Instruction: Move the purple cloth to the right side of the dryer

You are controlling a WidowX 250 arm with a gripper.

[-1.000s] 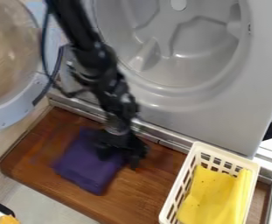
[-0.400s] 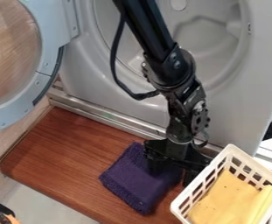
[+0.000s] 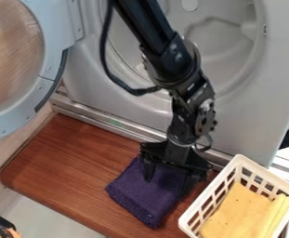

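My gripper (image 3: 170,179) hangs over the upper part of the purple cloth (image 3: 147,197), its fingers spread apart, one above the cloth's upper left part and the other by its right edge. Flat on the brown wooden board, the cloth lies in front of the dryer (image 3: 233,121), right of the board's middle. Part of its upper edge is hidden behind the gripper. Whether the fingertips touch the cloth, I cannot tell.
A white basket (image 3: 201,203) with a yellow cloth (image 3: 243,211) stands at the lower right, close to the gripper. The dryer's round door (image 3: 47,60) is swung out at the left. The wooden board (image 3: 66,162) stretches left of the cloth.
Cloth and gripper have shifted right since the earliest frame, and the basket has turned. Since the later one, the gripper has moved slightly left while the cloth has stayed nearly in place.
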